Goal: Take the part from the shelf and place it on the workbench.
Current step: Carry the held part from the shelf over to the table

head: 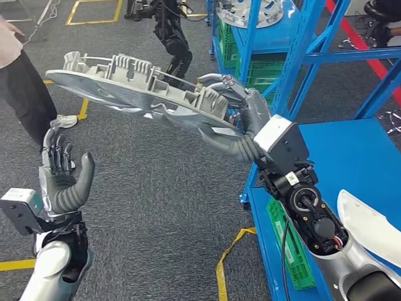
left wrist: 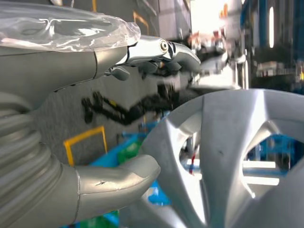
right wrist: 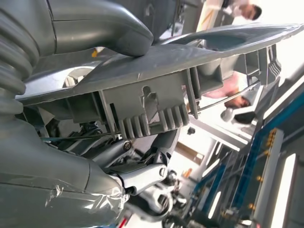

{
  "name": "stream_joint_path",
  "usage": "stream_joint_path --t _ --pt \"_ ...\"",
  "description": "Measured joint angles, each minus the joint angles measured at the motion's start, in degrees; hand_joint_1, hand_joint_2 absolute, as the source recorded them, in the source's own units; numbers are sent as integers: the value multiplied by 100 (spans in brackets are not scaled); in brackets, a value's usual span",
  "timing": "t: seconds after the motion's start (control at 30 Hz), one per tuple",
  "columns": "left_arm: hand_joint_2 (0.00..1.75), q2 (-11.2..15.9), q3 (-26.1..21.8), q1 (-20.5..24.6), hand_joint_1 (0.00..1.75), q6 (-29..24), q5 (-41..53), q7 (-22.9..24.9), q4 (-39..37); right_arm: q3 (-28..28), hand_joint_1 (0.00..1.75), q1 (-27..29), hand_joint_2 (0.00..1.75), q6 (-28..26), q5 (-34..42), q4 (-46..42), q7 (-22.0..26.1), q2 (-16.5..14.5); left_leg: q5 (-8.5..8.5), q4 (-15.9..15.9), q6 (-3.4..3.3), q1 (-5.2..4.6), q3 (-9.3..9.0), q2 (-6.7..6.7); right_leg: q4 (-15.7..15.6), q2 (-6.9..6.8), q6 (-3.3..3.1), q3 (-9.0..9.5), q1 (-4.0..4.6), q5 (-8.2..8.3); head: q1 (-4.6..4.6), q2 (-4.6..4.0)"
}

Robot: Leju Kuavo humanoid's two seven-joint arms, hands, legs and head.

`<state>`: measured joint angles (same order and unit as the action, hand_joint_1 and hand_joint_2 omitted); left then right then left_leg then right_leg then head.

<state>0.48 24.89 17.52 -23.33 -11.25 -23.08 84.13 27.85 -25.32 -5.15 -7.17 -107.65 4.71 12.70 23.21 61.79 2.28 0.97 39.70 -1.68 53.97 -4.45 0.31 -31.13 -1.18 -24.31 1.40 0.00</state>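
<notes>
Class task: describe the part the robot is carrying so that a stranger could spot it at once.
Start at the blue metal shelf rack on the right. Just left of it, the right hand grips a big silver spoked plastic wheel cover, held flat above grey carpet. Its ribbed clips face upward, and nothing else here is held.

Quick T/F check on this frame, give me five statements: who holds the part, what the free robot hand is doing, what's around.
1. The right robot hand holds the silver wheel-cover part by one edge. True.
2. The left robot hand also grips the part. False: it is raised below the part with fingers apart, holding nothing.
3. The part rests on the blue shelf. False: it is in the air over the grey carpet, beside the shelf.
4. A person stands on the robot's left side. True.
5. The crates under the blue surfaces are red. False: the crate is green.
</notes>
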Motion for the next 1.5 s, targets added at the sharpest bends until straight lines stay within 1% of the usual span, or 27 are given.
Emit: stream_joint_path --t 0.07,0.1,0.17,0.2,0.27,0.33,0.4,0.43,0.47,0.53,0.6,0.67,0.7,0.77,0.83,0.9,0.93,0.97,1.03,1.1,1.2,1.23,1.3,1.37,1.4,1.43,1.5 --pt "175 -3 1 30 0 9 -10 -8 -2 2 175 -14 175 -14 0 7 9 0 -193 -625 -57 -27 -334 -187 17 -115 64 18 35 -39 -15 0" --pt "175 -4 1 43 0 13 -19 -13 -6 4 175 -22 175 -22 0 15 16 0 -200 -727 -97 -44 -384 -213 22 -168 98 31 54 -59 -5 0" --pt "175 -3 1 51 0 18 -39 -18 -20 7 175 -36 175 -36 0 34 36 0 -197 -721 -185 -55 -381 -59 20 -269 162 71 52 -95 32 0" --pt "175 -2 1 52 0 19 -50 -19 -27 6 175 -40 175 -41 0 43 45 0 -197 -728 -223 -46 -392 9 61 -212 192 67 31 -148 44 0" --pt "175 -5 0 66 0 24 -66 -20 -38 4 175 -43 175 -48 3 61 62 0 -206 -745 -299 -19 -422 135 457 85 229 -98 -5 -401 83 0" --pt "175 -13 0 70 0 33 -83 -20 -56 4 175 -38 175 -52 29 87 83 0 -204 -743 -339 -22 -427 267 1295 362 234 -498 -3 -766 169 0" --pt "175 -17 0 60 0 45 -97 -20 -83 7 175 -22 175 -53 68 118 94 0 -201 -735 -347 -38 -432 434 1839 425 227 -809 7 -863 239 0" --pt "175 -17 0 58 0 49 -100 -21 -95 7 175 -15 175 -53 80 132 95 0 -198 -729 -348 -43 -438 526 1773 437 211 -815 8 -737 257 0" --pt "175 -17 0 58 0 53 -101 -21 -103 7 175 -11 175 -53 85 142 96 0 -195 -721 -345 -45 -445 619 1481 466 186 -715 8 -517 270 0" --pt "175 -18 0 61 0 55 -101 -22 -111 4 175 -9 175 -55 86 160 98 0 -191 -710 -325 -43 -444 792 664 704 120 -392 -1 -92 297 0" --pt "175 -18 0 61 0 51 -102 -20 -124 3 175 -11 175 -57 88 175 107 0 -207 -695 -273 -21 -393 935 198 897 80 -176 -3 29 307 0" --pt "175 -13 0 55 0 28 -105 -16 -137 6 175 -15 175 -57 91 186 117 -1 -248 -704 -196 -2 -337 1079 113 814 66 -109 -5 -2 306 0" --pt "175 -7 0 51 0 8 -106 -15 -142 7 175 -20 175 -56 93 192 124 -1 -242 -694 -161 -12 -316 1057 82 733 54 -84 -13 5 303 0" --pt "175 9 1 63 0 -35 -102 -5 -144 7 175 -25 175 -54 99 212 144 -2 -66 -399 -107 -52 -162 746 14 569 14 -31 -39 29 224 0" --pt "175 19 2 64 0 -62 -99 5 -145 7 175 -24 175 -54 109 239 177 -2 282 359 -68 -48 227 353 -2 407 -18 -16 -25 32 137 0" --pt "175 26 3 44 0 -68 -99 10 -151 9 175 -19 175 -53 130 273 199 -2 444 961 -31 -16 553 228 -1 233 -25 -16 -17 22 85 0" --pt "175 34 3 38 0 -70 -99 14 -155 11 175 -16 175 -53 146 293 204 -2 379 955 -19 -2 559 203 0 150 -21 -15 -18 15 58 0" --pt "175 43 3 36 0 -74 -98 16 -158 12 175 -13 175 -53 164 314 211 -2 218 688 -13 8 423 166 2 70 -9 -11 -21 6 34 0" --pt "175 59 3 44 0 -97 -93 21 -159 13 175 -13 175 -56 190 346 233 -2 -119 -172 -25 -9 -47 -62 13 -67 38 6 -11 -24 -8 0" --pt "175 68 3 52 0 -129 -74 28 -158 14 175 -19 175 -67 198 374 259 -2 -244 -674 -90 -44 -319 -218 24 -177 103 31 31 -66 -11 0" --pt "175 102 2 35 0 -181 -29 44 -155 16 175 -19 175 -105 207 421 297 -2 -221 -707 -209 -57 -330 -41 9 -350 195 104 46 -121 28 0" --pt "175 115 2 28 0 -191 -16 48 -151 15 175 -16 175 -116 208 436 303 -2 -220 -713 -241 -48 -338 30 50 -319 225 98 26 -182 41 0" --pt "175 138 2 28 0 -198 -2 64 -144 12 175 -12 175 -131 212 477 310 -2 -225 -726 -297 -28 -358 169 494 -61 259 -87 0 -471 94 0" --pt "175 164 2 22 0 -216 11 97 -142 11 175 -3 175 -138 238 534 321 -2 -222 -722 -330 -34 -361 307 1302 244 250 -464 8 -822 182 0" --pt "175 179 2 3 0 -227 20 115 -142 11 175 12 175 -138 258 562 327 -2 -221 -718 -342 -43 -366 389 1607 319 238 -623 17 -890 217 0" --pt "175 198 1 -26 0 -239 30 139 -140 11 175 33 175 -137 276 586 331 -2 -217 -714 -347 -52 -373 478 1719 371 221 -704 20 -848 240 0" --pt "175 240 -5 -97 0 -254 47 186 -119 8 175 68 175 -135 295 620 337 -2 -207 -700 -347 -60 -400 676 1300 482 169 -586 20 -452 269 0"
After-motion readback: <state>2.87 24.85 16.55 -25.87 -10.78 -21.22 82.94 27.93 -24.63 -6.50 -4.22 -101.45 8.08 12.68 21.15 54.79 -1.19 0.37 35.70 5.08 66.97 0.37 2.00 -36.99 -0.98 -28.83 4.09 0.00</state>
